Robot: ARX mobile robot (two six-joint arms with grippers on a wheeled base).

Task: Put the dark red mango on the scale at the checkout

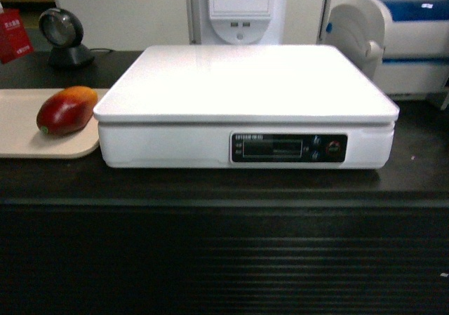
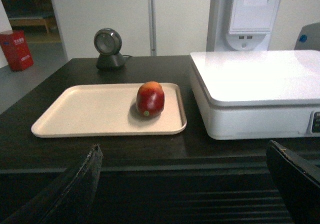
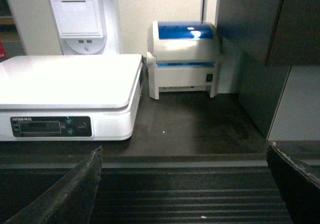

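Mango: the dark red mango (image 2: 150, 100) lies on the right half of a beige tray (image 2: 85, 109), close to the tray's right rim and just left of the scale (image 1: 245, 90); bare tray stretches to its left.
Look: glossy dark red skin, orange-yellow at one end, a small green dot low on the near side.
Scale: white, flat top bare, black display strip (image 1: 289, 148) with a red button on its front; it stands just beside the tray.
Worktop: the checkout (image 1: 224, 259) has a dark top and a ribbed black front; a free strip runs along its front edge.
Behind: a round scanner (image 2: 109, 48) on the left, a white-and-blue printer (image 3: 184, 59) right of the scale.
Left fingers (image 2: 75, 184): spread wide, holding nothing, short of the worktop's front edge.
Right fingers (image 3: 75, 184): spread wide, holding nothing.
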